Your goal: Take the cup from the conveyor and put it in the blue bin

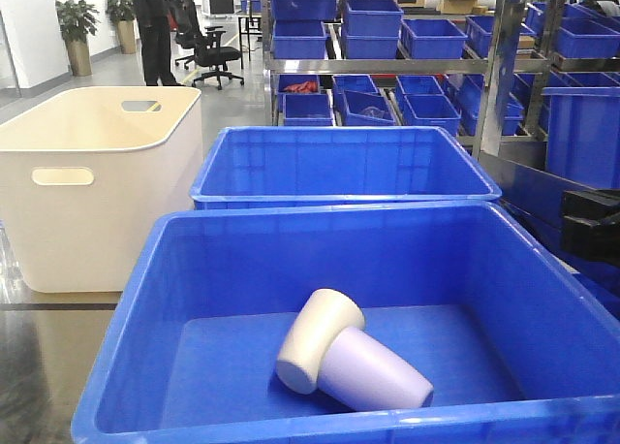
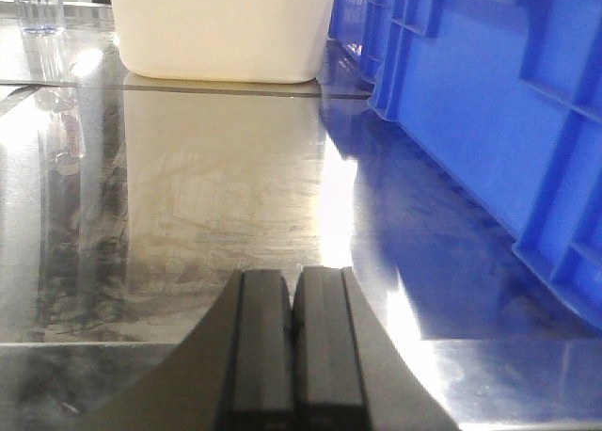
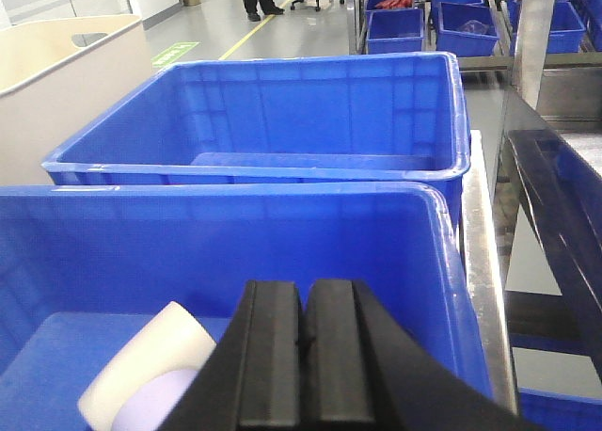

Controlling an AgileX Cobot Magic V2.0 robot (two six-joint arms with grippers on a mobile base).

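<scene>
With two cups (image 1: 354,362) already lying in the blue bin (image 1: 145,299), I keep both the right gripper (image 3: 303,356) and left gripper (image 2: 293,346) pressed together, empty, and should swing toward the unseen conveyor.

two cups (image 1: 354,359) in near bin (image 1: 145,299)

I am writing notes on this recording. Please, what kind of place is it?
Probably a warehouse or sorting workshop. Steel shelving holds many small blue crates, large blue bins and a cream tub stand on a steel worktop, and an office chair sits on the open floor behind.
</scene>
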